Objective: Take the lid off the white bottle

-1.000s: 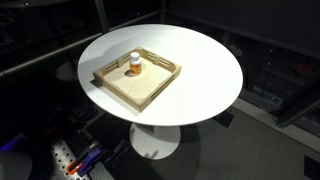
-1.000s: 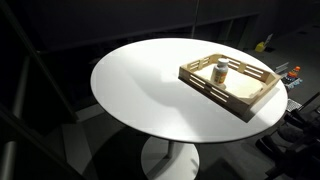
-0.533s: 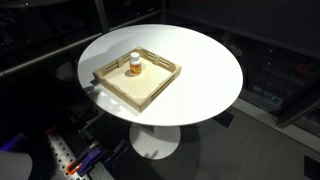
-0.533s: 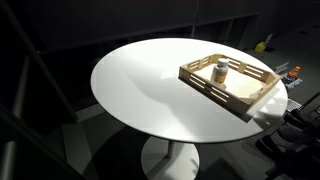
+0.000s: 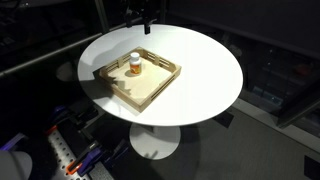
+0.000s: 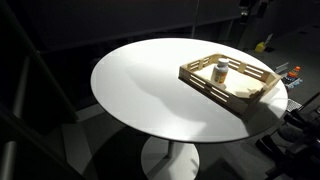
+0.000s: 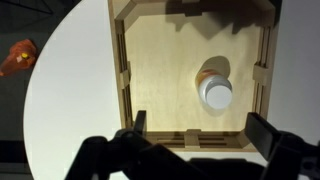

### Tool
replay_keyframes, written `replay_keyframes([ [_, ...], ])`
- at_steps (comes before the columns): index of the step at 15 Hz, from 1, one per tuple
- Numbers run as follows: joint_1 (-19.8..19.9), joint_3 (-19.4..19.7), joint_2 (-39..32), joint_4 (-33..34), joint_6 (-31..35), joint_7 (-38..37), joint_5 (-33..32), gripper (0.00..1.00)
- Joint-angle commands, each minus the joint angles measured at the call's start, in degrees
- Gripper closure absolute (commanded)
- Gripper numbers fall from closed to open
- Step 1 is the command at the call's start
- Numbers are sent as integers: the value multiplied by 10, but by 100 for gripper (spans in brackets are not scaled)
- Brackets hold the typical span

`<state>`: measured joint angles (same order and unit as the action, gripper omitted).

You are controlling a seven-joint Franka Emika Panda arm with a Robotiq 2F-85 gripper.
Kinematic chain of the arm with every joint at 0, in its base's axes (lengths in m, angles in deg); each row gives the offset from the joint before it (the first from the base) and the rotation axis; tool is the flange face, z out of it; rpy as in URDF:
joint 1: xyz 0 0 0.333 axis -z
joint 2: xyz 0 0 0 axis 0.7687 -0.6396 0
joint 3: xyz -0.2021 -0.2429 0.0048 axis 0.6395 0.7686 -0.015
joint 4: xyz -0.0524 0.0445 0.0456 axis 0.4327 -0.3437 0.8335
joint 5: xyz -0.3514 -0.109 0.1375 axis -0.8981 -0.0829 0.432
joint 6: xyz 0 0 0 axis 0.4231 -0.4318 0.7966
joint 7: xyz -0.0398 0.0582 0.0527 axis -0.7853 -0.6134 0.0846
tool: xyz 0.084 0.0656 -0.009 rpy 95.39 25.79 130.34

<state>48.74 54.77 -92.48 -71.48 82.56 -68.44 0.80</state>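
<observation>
Gripper (image 5: pixel 146 14) newly in shot: dark, cut off at top edge in both exterior views, high above wooden tray (image 7: pixel 160 80). Bottle, tray unmoved. Fingers (image 7: pixel 270 138) spread wide, holding nothing — white bottle (image 5: pixel 134 66) upright in tray, well below pincer, ahead of fingertips in wrist view; lid (image 7: pixel 217 93) on. Label print too small to read. Orange object (image 7: pixel 20 55) beyond table (image 7: pixel 60 110) edge — blurred, cropped.

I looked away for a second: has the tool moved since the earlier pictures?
Yes. The tool has come into view in both exterior views, high over the table rim beyond the wooden tray; earlier it was out of frame.
</observation>
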Motion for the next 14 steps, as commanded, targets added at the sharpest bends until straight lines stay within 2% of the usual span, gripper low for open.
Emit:
replay_keyframes([
  [1,-9,-3,-39,6,29,-26,3,0],
  [9,-26,-5,-115,6,103,-36,22,0],
  [14,-31,-5,-136,8,119,-36,38,0],
])
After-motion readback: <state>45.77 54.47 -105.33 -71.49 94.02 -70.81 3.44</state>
